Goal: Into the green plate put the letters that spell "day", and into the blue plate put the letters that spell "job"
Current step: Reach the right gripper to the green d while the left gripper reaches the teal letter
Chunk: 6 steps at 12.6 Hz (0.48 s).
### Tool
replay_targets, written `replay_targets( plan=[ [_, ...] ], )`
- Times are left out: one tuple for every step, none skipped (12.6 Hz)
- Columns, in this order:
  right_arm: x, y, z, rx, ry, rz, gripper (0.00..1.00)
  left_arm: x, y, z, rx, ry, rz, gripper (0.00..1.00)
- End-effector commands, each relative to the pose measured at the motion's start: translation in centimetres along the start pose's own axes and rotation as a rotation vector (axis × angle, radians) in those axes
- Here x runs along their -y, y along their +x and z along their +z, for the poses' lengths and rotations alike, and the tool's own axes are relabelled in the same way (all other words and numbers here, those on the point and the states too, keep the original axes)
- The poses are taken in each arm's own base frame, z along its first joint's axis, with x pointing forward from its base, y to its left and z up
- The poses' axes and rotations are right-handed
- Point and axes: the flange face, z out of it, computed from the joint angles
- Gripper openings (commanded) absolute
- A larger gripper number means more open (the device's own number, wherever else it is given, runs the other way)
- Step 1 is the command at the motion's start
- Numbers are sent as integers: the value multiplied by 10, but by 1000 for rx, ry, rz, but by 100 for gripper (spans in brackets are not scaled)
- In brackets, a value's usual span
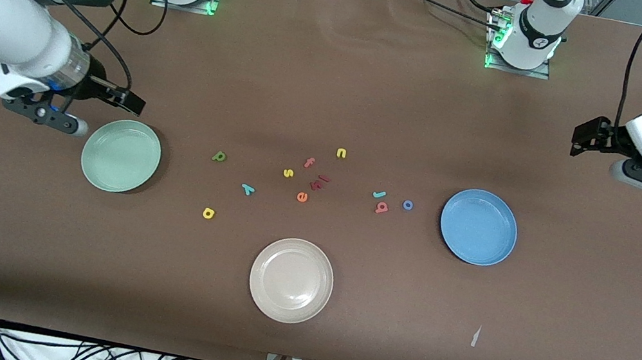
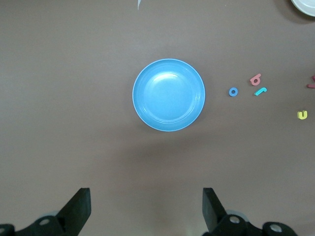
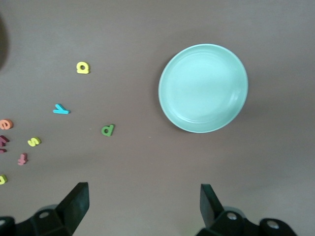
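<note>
At mid-frame all the letters lie on the table, the green plate (image 1: pixel 121 155) and blue plate (image 1: pixel 478 226) both empty. Nothing is sorted; the left gripper (image 2: pixel 146 209) and right gripper (image 3: pixel 144 206) hang wide open, holding nothing

Matt brown cloth-like table (image 1: pixel 338 78) with faint creases, smooth glossy blue plate (image 2: pixel 169 95) catching the light, green plate (image 3: pixel 203 88) softer sheen, cream plate (image 1: pixel 291 280) shiny, small letters (image 1: pixel 302 197) dull, foam-like
</note>
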Motion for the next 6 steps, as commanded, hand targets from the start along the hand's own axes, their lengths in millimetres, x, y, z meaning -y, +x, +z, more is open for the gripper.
replay_targets(
  plan=[
    [11, 2, 15, 19, 19, 10, 100, -7, 20, 15, 28, -43, 27, 100],
    [15, 3, 21, 24, 15, 10, 100, -12, 32, 27, 40, -101, 15, 100],
    [16, 5, 23, 25, 14, 15, 100, -18, 46, 40, 56, -124, -21, 100],
    [22, 8, 32, 27, 10, 7, 100, -37, 67, 64, 89, -129, -96, 100],
    [31, 10, 39, 17, 12, -4, 100, -46, 82, 80, 69, -120, -144, 100],
    [40, 12, 48, 12, 8, -18, 100, -73, 95, 95, 37, -122, -168, 100]
  ],
)
